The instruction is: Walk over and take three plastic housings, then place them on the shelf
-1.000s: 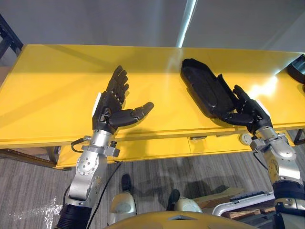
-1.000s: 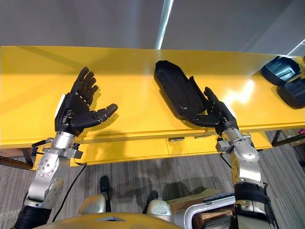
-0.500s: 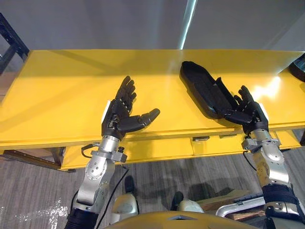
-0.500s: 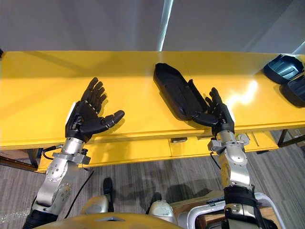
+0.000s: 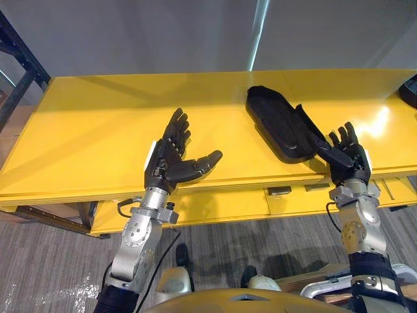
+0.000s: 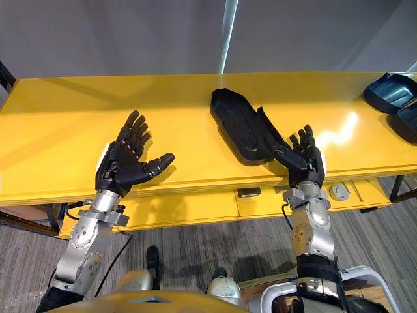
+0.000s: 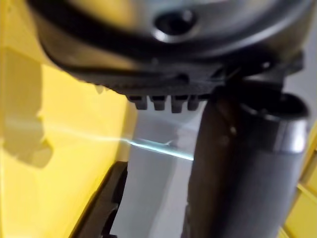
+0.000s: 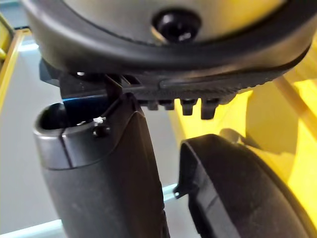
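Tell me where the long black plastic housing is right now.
The black plastic housing lies on the yellow table, right of centre in the head views, its near end just by the thumb of the open right hand.

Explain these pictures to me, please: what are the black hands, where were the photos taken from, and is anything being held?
It is a two-legged robot seen through its own cameras. The two wide pictures come from its head, looking down; the two close ones come from its wrists. Its left hand and right hand hover open at the near edge of a yellow table. One black plastic housing lies there, beside the right thumb; nothing is held. Two more housings lie at the far right.
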You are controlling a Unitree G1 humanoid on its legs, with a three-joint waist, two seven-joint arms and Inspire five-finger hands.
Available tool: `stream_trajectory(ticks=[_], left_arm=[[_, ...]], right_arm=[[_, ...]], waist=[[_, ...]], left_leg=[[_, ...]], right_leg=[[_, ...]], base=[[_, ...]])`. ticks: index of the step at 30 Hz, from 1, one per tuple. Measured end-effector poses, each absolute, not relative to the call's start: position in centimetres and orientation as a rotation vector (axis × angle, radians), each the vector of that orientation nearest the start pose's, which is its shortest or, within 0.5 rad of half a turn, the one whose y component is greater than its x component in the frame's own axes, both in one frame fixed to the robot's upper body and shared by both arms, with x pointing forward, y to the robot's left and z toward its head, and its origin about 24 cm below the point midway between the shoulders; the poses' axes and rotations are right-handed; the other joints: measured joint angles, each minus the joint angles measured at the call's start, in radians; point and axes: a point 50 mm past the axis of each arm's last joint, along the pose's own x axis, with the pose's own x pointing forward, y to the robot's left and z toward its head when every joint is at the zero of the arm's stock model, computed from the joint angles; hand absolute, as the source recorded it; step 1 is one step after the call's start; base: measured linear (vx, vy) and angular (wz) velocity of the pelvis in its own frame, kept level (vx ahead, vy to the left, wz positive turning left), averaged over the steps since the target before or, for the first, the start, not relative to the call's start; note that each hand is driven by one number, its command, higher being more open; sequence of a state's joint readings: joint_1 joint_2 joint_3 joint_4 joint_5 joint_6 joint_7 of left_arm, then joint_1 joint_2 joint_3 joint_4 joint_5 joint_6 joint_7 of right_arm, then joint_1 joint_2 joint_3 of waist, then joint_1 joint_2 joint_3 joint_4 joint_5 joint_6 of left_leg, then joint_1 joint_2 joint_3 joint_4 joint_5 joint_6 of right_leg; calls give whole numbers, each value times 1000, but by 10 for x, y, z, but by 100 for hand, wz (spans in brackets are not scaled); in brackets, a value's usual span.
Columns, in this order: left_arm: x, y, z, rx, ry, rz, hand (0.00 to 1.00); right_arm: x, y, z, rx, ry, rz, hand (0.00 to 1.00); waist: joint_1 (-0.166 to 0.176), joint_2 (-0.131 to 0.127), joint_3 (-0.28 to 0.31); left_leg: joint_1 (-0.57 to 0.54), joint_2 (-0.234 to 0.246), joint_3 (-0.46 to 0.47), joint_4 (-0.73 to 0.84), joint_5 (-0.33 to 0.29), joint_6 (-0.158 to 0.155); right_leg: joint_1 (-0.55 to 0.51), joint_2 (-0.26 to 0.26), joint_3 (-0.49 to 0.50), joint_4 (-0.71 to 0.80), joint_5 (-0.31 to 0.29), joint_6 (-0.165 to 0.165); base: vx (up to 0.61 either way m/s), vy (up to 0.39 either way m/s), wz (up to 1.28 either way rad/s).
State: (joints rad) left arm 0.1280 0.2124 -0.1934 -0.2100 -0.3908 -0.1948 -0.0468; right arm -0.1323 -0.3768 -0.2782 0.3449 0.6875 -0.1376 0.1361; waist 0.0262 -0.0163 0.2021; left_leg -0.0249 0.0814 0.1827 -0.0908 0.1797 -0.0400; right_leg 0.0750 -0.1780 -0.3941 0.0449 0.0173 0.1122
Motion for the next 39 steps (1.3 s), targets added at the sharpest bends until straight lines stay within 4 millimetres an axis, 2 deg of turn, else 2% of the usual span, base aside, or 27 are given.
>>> stream_trajectory(ticks=[6, 21, 39], left_arm=[[222, 143, 75, -220, -224, -240, 100], [221, 145, 74, -215, -220, -248, 100], [216, 146, 67, -214, -188, -236, 100]], right_arm=[[259, -297, 63, 340, -164, -116, 100], [254, -293, 54, 353, -104, 10, 100], [258, -272, 47, 348, -53, 123, 100]], waist=[[-1, 0, 0], [-1, -2, -1], [2, -2, -10]], left_leg=[[0, 1, 0, 0, 0, 0], [-1, 1, 0, 0, -1, 0], [-1, 0, -12, 0, 0, -1]], right_leg=[[1, 1, 0, -2, 0, 0], [6, 3, -1, -12, 9, 7], [15, 4, -12, -14, 9, 7]], base=[[0, 0, 0], [0, 0, 0], [0, 0, 1]])
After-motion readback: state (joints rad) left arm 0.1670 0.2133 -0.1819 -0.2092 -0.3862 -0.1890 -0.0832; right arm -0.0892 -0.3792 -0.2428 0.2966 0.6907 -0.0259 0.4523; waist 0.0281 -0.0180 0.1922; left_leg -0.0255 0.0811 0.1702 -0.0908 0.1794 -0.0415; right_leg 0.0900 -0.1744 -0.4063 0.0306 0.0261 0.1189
